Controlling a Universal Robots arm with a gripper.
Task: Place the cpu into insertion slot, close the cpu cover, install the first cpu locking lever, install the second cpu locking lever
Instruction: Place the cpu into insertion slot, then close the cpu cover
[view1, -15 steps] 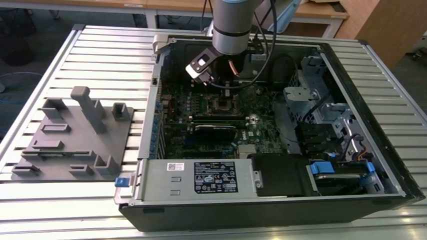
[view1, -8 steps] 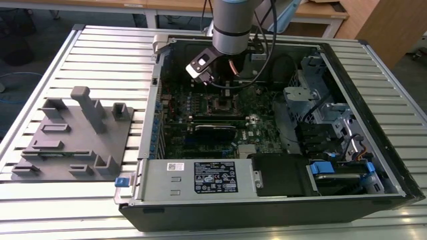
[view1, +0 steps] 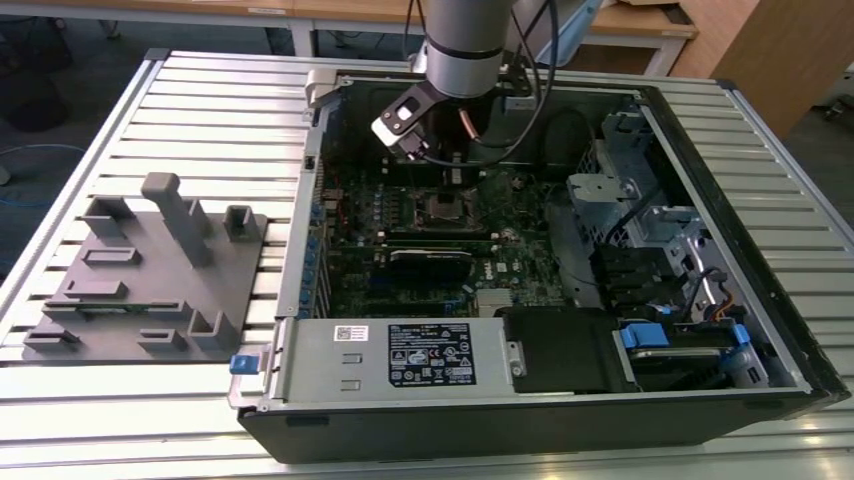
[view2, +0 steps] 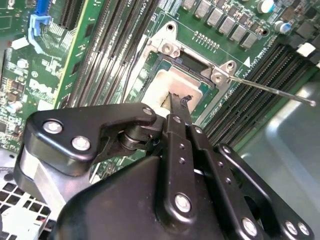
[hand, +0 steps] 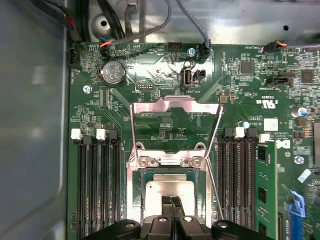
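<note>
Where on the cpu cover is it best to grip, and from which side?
Grip the free edge bar of the cpu cover, opposite its hinge, coming from above. The thin frame stands open, swung back off the insertion slot, so that bar is probably the easiest part to pinch.

I see a ribbed metal table (view1: 200, 90) carrying everything. An open computer case (view1: 534, 425) lies on its side on the slats, all around and beneath my fingers (view2: 179, 112). A grey plastic block (view1: 147, 290) with upright posts sits well off from my fingers, towards the exterior view's left, just beside the case.
</note>
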